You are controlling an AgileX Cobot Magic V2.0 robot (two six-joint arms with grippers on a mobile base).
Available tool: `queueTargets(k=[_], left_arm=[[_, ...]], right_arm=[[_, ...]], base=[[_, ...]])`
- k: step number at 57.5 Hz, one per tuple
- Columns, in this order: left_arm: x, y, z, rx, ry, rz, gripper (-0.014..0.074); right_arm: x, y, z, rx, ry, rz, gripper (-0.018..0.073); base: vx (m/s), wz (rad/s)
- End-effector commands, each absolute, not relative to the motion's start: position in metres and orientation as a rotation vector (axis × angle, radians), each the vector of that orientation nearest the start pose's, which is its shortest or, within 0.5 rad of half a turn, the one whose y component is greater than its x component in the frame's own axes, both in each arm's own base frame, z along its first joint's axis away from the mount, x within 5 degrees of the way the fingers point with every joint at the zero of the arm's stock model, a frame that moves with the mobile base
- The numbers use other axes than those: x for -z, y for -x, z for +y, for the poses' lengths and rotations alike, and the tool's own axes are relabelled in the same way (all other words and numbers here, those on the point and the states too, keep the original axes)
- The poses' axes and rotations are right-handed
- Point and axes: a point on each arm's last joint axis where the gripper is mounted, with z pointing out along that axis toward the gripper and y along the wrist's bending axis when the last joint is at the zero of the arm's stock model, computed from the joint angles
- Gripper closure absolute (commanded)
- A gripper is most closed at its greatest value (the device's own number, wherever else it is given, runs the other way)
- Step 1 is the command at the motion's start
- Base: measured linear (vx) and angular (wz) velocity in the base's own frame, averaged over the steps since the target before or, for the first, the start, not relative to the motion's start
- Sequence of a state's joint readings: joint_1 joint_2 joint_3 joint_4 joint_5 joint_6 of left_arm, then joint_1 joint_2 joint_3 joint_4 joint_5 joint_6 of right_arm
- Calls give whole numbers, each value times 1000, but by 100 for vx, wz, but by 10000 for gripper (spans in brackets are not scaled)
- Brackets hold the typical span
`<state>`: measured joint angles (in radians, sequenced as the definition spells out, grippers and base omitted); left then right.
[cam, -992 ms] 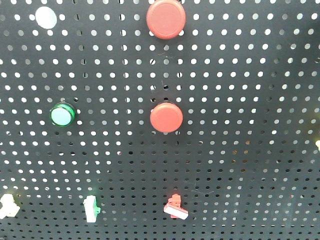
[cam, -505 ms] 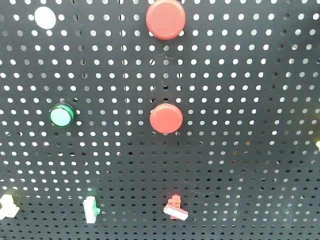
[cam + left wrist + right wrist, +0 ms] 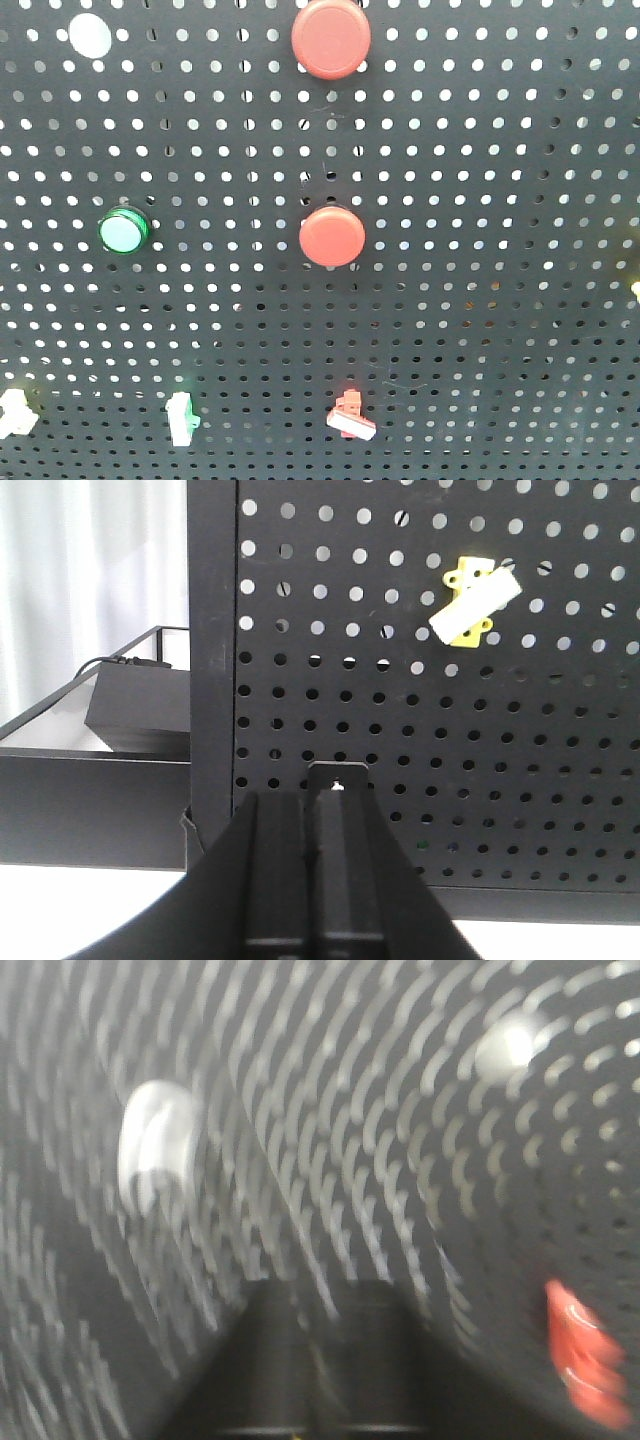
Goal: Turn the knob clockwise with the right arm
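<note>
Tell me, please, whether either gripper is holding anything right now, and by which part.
Nothing shows in the left gripper; the right wrist view is too blurred to tell.

Two buttons (image 3: 332,236) stacked vertically on pegboard (image 3: 500,300).

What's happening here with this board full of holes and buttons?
A two-armed robot faces a black pegboard fitted with red buttons, a green button and small switches along the bottom. It is meant to turn a knob clockwise with its right arm. Nothing is being touched at this moment. The right wrist camera is heavily blurred, showing only the board, two white round parts and a red part. The left tool points at the board's lower edge well below a yellow switch.
</note>
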<state>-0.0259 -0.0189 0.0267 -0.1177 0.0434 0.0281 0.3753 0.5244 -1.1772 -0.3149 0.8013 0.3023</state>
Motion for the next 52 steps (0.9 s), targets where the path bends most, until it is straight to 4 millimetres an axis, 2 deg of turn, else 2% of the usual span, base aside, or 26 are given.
queueTargets(k=[1,7,21,27,40,52], left_arm=[[-204,-56,-1,103,65,1465,603],[-204,-56,-1,103,65,1465,603],[-204,-56,-1,103,65,1465,603],[-204,-56,-1,103,65,1465,603],[-204,-56,-1,103,65,1465,603],[-204,-56,-1,103,65,1465,603]], right_arm=[[-471,-42,1,-134,200,1540,574],[-441,-57,10,-145,241,1526,573],[-402,-84,29,-139,341,1329,570],[-390,-88,33,-155,356,1310,568],[-366,-94,35,-151,375,1380,568],[-358,-95,34,-140,378,1430,568]], base=[[0,0],[0,0],[0,0],[0,0],[0,0],[0,0]])
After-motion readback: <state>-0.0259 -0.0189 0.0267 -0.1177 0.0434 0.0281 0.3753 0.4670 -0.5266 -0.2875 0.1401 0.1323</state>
